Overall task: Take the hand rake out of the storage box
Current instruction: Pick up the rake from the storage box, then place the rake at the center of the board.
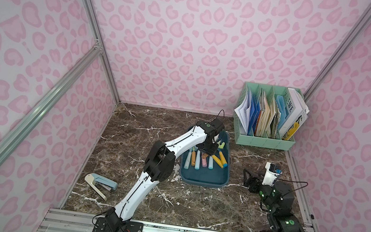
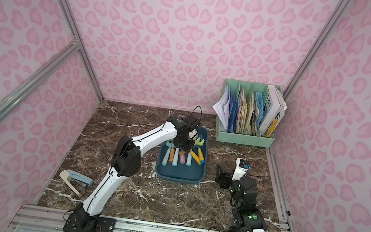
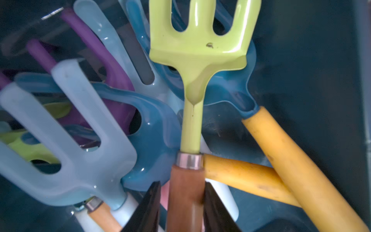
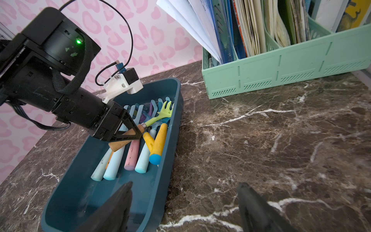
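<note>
Where tools [image 4: 132, 154] crowd the box [image 1: 205, 177]: rake [image 3: 197, 50], lime head, brown handle between left gripper [image 3: 182, 187] fingers [image 3: 148, 206]. Right gripper [image 4: 184, 184]: fingers spread, empty, near box.

lime-green hand rake [image 3: 197, 46], teal storage box [image 4: 90, 200], brown white-veined table [image 1: 191, 204], pink leopard-spot walls [image 1: 191, 35]

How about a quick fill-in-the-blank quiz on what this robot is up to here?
The left fingers flank the wooden handle of the hand rake, whose prongs are lime ____.
The rake lies ____ the storage box.
The right fingers are wide ____, holding nothing.
A stapler lies on the ____-patterned table.
Missing words: green; inside; open; marble.
</note>
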Controlling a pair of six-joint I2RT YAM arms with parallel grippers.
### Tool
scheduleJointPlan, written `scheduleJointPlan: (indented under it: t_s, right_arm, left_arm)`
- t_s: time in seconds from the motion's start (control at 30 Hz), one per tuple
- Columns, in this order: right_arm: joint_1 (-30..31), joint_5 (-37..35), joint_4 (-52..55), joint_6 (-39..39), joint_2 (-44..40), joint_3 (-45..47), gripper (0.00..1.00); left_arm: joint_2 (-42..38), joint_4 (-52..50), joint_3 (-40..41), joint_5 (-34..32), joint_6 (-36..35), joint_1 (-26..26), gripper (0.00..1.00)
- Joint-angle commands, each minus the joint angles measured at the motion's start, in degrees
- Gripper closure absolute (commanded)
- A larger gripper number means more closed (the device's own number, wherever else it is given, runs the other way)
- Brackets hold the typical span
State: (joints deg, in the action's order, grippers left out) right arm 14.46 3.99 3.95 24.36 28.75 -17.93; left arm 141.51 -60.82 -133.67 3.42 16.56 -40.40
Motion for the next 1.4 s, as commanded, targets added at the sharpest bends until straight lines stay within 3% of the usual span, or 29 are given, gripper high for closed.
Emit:
scheduleJointPlan:
  t_s: [0.0,0.37,0.7,0.8,1.0,1.37]
  right_arm:
    - [0.1,0.3,-1.3,0.3,0.1,-0.2,0.15]
    - [0.3,0.3,-1.2,0.2,0.1,-0.2,0.15]
    - [0.4,0.7,-1.9,-0.5,1.4,-0.7,0.01]
    - [0.4,-0.4,-2.1,-0.5,1.0,-1.2,0.01]
    - [0.4,-0.7,-3.2,-1.3,4.5,-2.7,0.01]
    - [0.5,3.4,-6.3,-3.3,13.7,-5.2,0.01]
  left_arm:
    - [-0.7,-0.4,0.4,-0.7,0.0,0.1,0.65]
    - [-9.0,3.9,8.8,-0.3,0.5,0.0,0.72]
    - [-20.5,9.8,20.8,1.2,1.3,0.0,0.74]
    - [-24.8,11.6,25.5,0.1,1.5,0.0,0.74]
    - [-34.6,14.1,35.8,-4.9,1.9,0.0,0.75]
    - [-48.5,13.4,49.4,-19.7,5.6,0.7,0.78]
